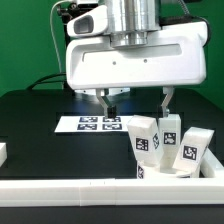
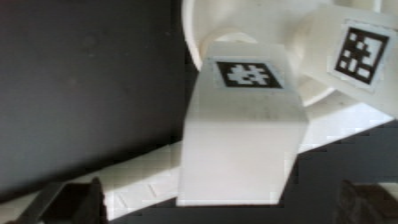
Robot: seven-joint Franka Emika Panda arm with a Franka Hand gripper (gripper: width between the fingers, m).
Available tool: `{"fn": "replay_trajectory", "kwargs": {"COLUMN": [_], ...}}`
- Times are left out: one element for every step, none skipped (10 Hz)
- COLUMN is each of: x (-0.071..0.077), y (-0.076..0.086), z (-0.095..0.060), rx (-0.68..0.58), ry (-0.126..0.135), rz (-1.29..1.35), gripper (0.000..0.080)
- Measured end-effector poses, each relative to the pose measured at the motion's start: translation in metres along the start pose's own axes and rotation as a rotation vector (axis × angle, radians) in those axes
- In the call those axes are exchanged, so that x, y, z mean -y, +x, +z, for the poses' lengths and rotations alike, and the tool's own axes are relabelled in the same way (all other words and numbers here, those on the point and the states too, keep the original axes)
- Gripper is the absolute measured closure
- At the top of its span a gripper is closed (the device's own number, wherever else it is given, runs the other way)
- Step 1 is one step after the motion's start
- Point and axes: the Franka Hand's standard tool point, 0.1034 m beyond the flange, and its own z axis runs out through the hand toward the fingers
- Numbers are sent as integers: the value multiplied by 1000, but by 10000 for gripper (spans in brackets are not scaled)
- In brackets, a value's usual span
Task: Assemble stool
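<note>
Three white block legs with black-and-white tags stand bunched at the exterior view's right: one (image 1: 145, 138), one (image 1: 170, 128), one (image 1: 193, 150). My gripper (image 1: 137, 100) hangs open and empty just above and behind them, its dark fingers (image 1: 108, 100) spread wide. In the wrist view one long leg (image 2: 240, 135) lies between my fingertips (image 2: 68, 203), apart from both. A second tagged leg (image 2: 363, 50) lies beyond it. The curved rim of the round white seat (image 2: 231, 20) shows behind them. In the exterior view the seat is mostly hidden by the legs.
The marker board (image 1: 98, 123) lies flat on the black table behind the gripper. A long white border rail (image 1: 90, 190) runs along the front edge and also shows in the wrist view (image 2: 143, 175). A small white piece (image 1: 3, 152) sits at the exterior view's left edge.
</note>
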Motion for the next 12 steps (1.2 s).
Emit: {"fn": "replay_trajectory", "kwargs": {"x": [0,0,-1,-2,0,4,7,4,2,2,3,6], "y": [0,0,1,2,2,2,2,3,4,4,2,2], "z": [0,0,0,-1,-1,-1,-2,-2,-2,-2,0,1], "rx": [0,1,1,2,2,8,10,10,13,15,22,27], "ry": [-6,-11,-19,-20,-20,-25,-31,-40,-48,-53,-59,-58], "rz": [-87,-175,-319,-453,-539,-648,-675,-755,-812,-841,-974,-1020], "gripper": [150,150,150,150,150,150,150,150,150,150,150,150]}}
